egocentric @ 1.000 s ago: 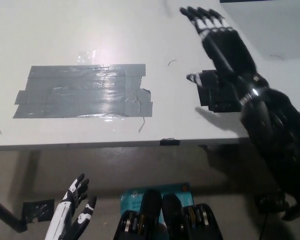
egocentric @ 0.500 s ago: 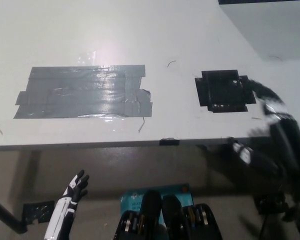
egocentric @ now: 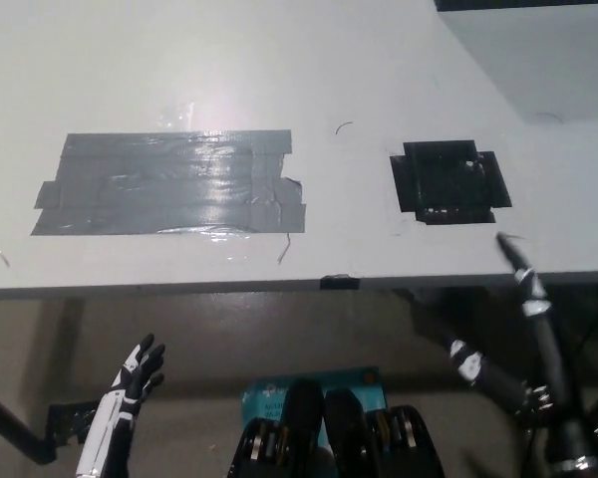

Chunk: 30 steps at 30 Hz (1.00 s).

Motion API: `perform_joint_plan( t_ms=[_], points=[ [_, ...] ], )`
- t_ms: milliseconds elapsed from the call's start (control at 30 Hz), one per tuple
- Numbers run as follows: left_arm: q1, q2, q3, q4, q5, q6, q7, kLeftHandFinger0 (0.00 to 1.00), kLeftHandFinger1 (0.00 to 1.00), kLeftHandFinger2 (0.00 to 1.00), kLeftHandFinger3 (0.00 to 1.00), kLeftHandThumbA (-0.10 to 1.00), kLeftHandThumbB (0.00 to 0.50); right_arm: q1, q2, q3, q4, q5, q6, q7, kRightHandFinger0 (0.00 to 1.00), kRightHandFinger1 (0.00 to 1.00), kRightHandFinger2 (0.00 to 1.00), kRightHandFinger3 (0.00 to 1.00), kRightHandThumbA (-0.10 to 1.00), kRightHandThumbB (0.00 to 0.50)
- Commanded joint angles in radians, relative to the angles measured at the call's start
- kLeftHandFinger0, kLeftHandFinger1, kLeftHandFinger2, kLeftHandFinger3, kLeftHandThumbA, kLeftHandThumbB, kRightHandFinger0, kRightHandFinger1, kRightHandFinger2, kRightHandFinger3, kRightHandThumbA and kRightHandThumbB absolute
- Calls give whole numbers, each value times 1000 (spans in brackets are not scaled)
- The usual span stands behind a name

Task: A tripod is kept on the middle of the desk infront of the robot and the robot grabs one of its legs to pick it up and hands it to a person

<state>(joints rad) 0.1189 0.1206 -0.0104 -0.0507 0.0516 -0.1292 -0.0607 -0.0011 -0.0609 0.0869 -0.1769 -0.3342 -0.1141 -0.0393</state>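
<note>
No tripod shows anywhere in the head view. My black right hand point(egocentric: 534, 370) hangs below the white desk's front edge point(egocentric: 179, 289) at the lower right. Its fingers point(egocentric: 519, 271) are spread and hold nothing. One fingertip reaches up just over the desk edge. My white left hand point(egocentric: 120, 408) rests low at the lower left, under the desk's edge, open with nothing in it.
A wide patch of grey tape point(egocentric: 169, 183) lies on the desk's left half. A smaller square of black tape point(egocentric: 448, 181) lies to the right. A teal box point(egocentric: 269, 390) sits on the floor under the desk.
My right arm has dropped from over the black tape patch, off the desk, to below its front edge. The left hand has stayed at about the same height.
</note>
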Motion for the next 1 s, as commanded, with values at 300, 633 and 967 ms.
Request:
perform_joint_plan(
  t_ms=[300,633,967],
  points=[
    [31,-8,10,-17,-24,-80,0,1000,1000,1000,1000,1000,165,19,29,15,157,226,-34,94,1000,1000,1000,1000,916,171],
    [-1,-4,10,-19,-15,-47,-4,1000,1000,1000,1000,1000,150,-9,-11,18,168,236,6,133,1000,1000,1000,1000,858,182],
    [-34,-13,-3,-4,0,-51,-3,1000,1000,1000,1000,1000,114,-11,-37,20,148,228,45,155,1000,1000,1000,1000,881,202]
  ],
)
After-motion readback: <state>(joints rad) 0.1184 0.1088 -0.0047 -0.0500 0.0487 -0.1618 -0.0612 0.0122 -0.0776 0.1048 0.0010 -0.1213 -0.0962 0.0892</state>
